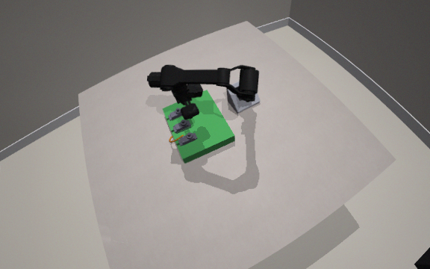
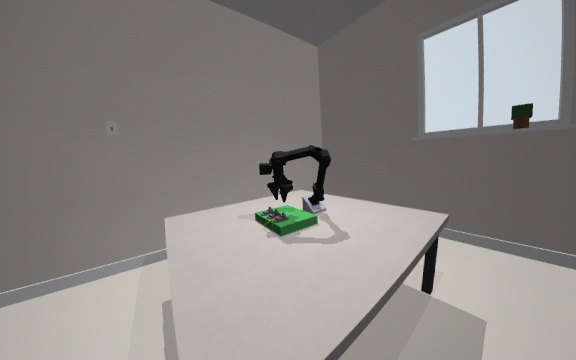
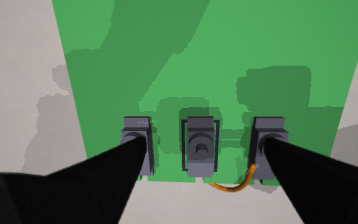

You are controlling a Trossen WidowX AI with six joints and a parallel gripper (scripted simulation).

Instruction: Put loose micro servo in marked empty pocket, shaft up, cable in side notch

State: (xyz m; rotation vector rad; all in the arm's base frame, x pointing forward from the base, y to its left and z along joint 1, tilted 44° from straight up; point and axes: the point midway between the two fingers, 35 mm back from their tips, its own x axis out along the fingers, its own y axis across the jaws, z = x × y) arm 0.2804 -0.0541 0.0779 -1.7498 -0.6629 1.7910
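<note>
The green deck (image 1: 215, 127) (image 2: 299, 220) (image 3: 230, 50) lies on the table and carries three grey micro servos in a row along one edge. The middle servo (image 1: 182, 125) (image 3: 200, 145) sits upright in a dark-outlined pocket, its round shaft facing up. An orange cable (image 1: 174, 139) (image 3: 232, 188) curves over the deck's edge between the middle servo and the right servo (image 3: 268, 131). My gripper (image 1: 187, 110) (image 2: 280, 195) (image 3: 203, 143) is open and empty. It hangs above the row, with one finger over each outer servo and nothing between the fingers.
The arm's grey base block (image 1: 242, 102) (image 2: 314, 205) stands right behind the deck. The left servo (image 1: 175, 113) (image 3: 137, 142) is partly hidden by a finger. A window with a small potted plant (image 2: 522, 116) is in the far wall.
</note>
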